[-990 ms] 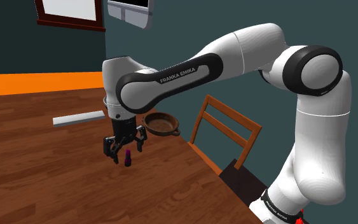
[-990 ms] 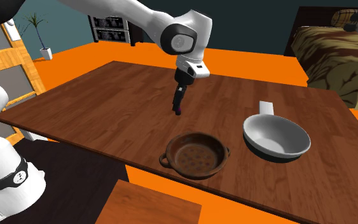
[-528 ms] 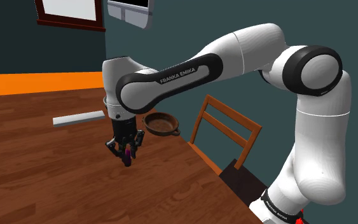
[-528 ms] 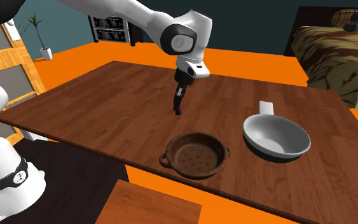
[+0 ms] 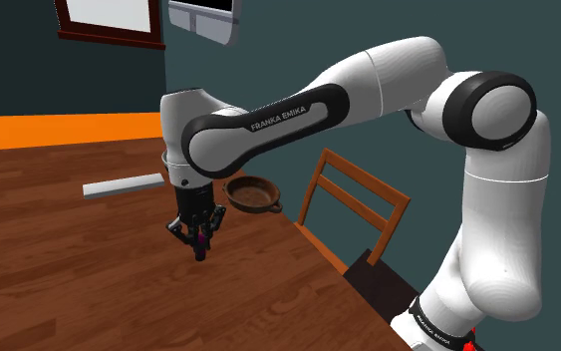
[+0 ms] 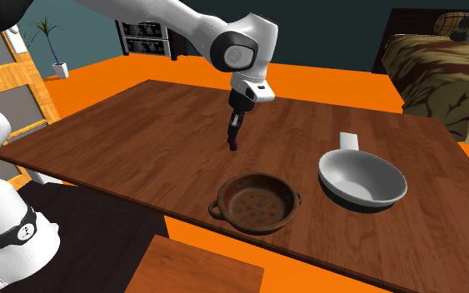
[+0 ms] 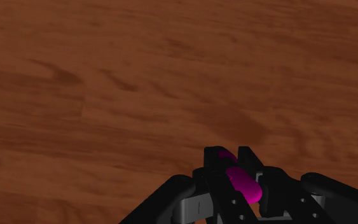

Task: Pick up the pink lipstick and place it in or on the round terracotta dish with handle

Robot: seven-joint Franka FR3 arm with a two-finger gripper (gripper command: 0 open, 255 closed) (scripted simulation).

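Observation:
The pink lipstick (image 7: 242, 182) stands upright on the wooden table, clasped between the two black fingers of my gripper (image 7: 231, 167). In the shoulder view the gripper (image 5: 199, 242) points straight down at the table with the lipstick (image 5: 200, 240) showing magenta between its fingertips. From the second exterior view the gripper (image 6: 233, 141) reaches the table near its middle. The round brown dish with handles (image 6: 256, 202) sits near the table's front edge in that view, a short way from the lipstick; it is also in the shoulder view (image 5: 252, 193), beyond the gripper.
A white pan (image 6: 361, 179) with a short handle rests to the right of the dish in the second exterior view. A flat grey slab (image 5: 123, 185) lies further back on the table (image 5: 59, 269) in the shoulder view. A wooden chair (image 5: 353, 214) stands at the table's edge.
The fingers have come together from wide apart onto the lipstick. The arm itself has stayed in place.

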